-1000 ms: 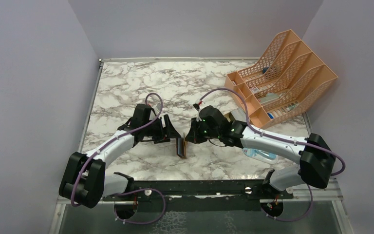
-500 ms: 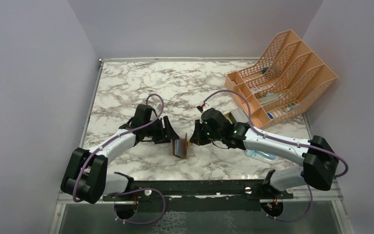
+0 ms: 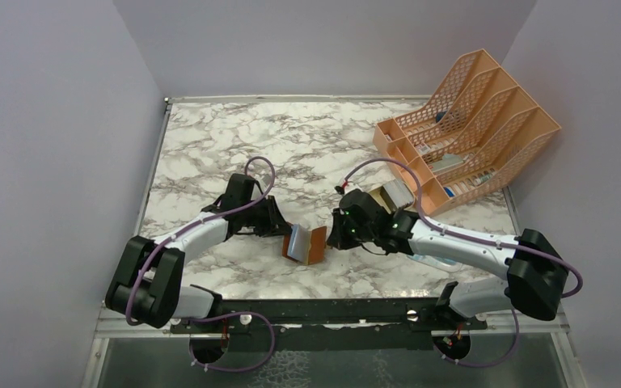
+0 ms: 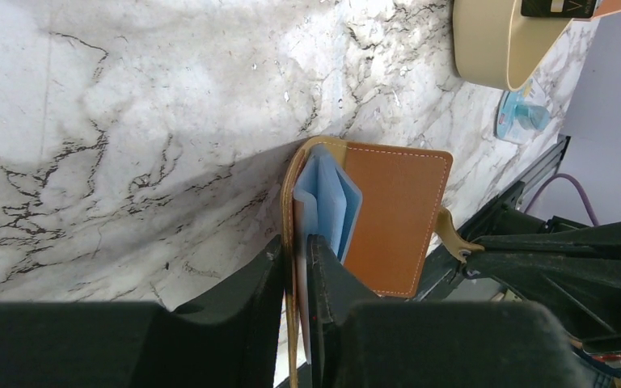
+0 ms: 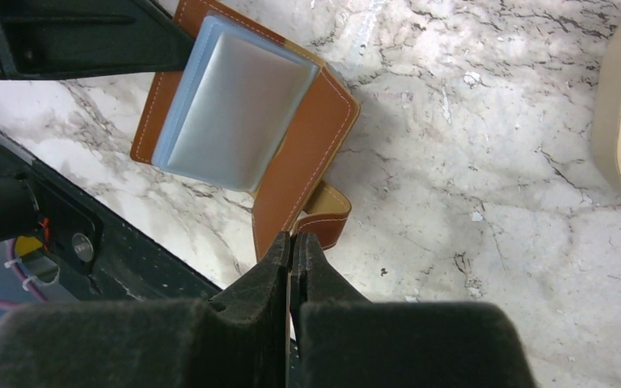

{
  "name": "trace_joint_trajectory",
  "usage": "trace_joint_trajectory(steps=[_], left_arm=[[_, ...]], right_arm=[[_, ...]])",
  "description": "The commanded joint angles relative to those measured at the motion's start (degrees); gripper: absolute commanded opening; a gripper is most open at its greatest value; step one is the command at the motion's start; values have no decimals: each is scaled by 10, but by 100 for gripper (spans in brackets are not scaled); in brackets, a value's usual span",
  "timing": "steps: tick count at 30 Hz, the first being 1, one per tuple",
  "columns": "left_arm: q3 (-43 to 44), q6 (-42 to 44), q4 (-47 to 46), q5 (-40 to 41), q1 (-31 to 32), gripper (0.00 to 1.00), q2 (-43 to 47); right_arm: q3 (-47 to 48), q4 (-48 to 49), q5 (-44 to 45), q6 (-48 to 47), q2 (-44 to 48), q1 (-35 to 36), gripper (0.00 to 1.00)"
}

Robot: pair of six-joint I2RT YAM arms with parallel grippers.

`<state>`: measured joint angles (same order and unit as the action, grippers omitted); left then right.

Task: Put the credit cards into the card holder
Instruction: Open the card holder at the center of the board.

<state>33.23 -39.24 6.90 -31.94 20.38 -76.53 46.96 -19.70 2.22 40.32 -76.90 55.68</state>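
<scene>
Now the card holder (image 3: 306,244) is being held spread open over the marble table (image 3: 210,145), between both arms. The left gripper (image 4: 295,257) is pinching its sleeve-side cover narrowly, while the right gripper (image 5: 291,245) is clamping tight on the small strap at the other cover's edge. Credit cards (image 4: 556,7) are lying in the tan tray (image 4: 489,48).

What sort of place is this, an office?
Probably a robot test booth, not an office: plain walls box in a marble-patterned table, two arms are bolted at its near edge, beside an orange file rack.
</scene>
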Motion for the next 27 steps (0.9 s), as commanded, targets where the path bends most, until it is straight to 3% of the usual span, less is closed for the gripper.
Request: trace_joint_trajectory(steps=[1,5,10,12,27], left_arm=[[-12,6,-15,-6,4,18,6],[-13,5,-16,-7,4,19,8],[-14,-3,-22,-21,7,3,13],[-15,-8,-27,-23,10,0,18],[-26,-27,-40,-18,28,0,29]], right_arm=[[-13,1,27,3,19,1,1],[-18,-9,41,4,19,1,2],[35,-92,91,25,16,2,32],[61,-104,78,21,18,2,38],[134,23,-77,32,-75,17,35]])
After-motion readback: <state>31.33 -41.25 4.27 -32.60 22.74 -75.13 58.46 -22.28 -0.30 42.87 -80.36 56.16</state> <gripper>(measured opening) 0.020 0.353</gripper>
